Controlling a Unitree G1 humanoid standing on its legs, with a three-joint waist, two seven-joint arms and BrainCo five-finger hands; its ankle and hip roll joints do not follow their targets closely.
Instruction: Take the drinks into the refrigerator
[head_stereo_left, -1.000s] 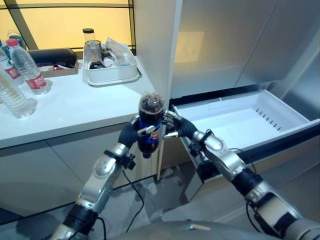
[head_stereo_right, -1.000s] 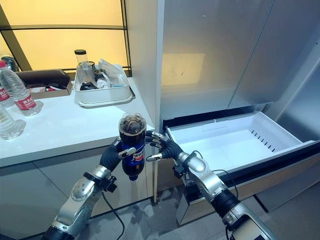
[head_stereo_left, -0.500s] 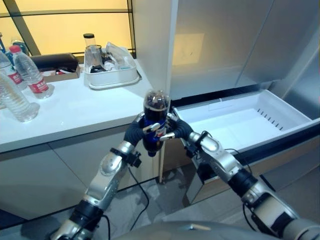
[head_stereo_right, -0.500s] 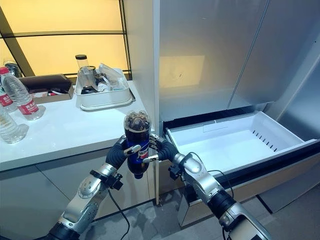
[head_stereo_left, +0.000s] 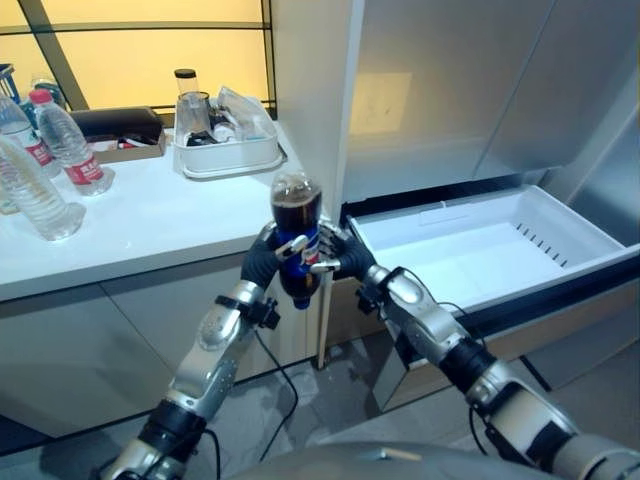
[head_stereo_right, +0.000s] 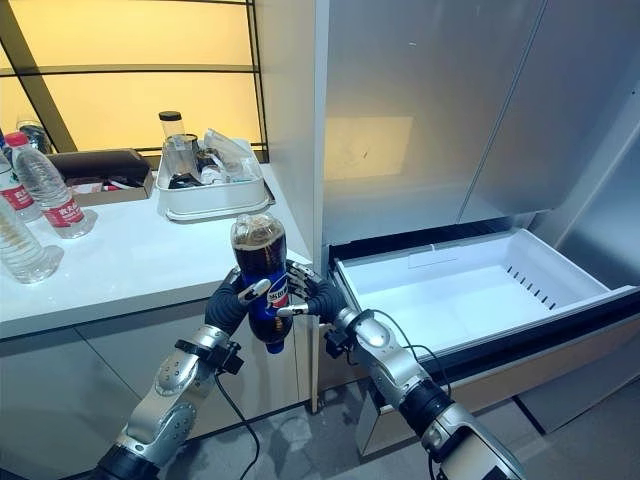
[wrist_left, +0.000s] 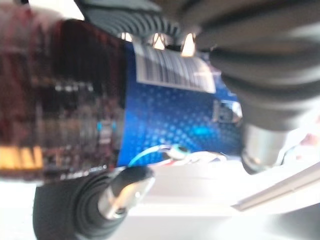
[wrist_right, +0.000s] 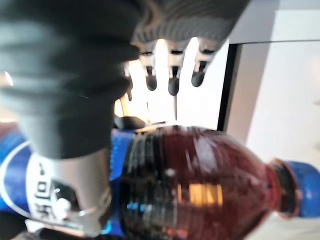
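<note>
A cola bottle (head_stereo_left: 296, 225) with dark drink and a blue label is held in the air in front of the counter's edge, its blue cap pointing down. My left hand (head_stereo_left: 262, 262) is shut round the label from the left; its thumb (wrist_left: 120, 195) and curled fingers clasp the bottle (wrist_left: 170, 115). From the right, my right hand (head_stereo_left: 345, 262) rests against the same bottle (wrist_right: 200, 180), thumb on the label and fingers (wrist_right: 172, 75) straight beyond it. The white refrigerator drawer (head_stereo_left: 560, 225) stands pulled out and bare, just right of both hands.
Closed silver refrigerator doors (head_stereo_left: 450, 90) rise above the drawer. On the white counter (head_stereo_left: 150, 220) at the left stand several water bottles (head_stereo_left: 70, 150), a dark box (head_stereo_left: 110, 122) and a white tub (head_stereo_left: 225, 155) holding jars and bags. Grey floor lies below.
The bottle and both hands have shifted slightly left. My right hand still lies against the bottle.
</note>
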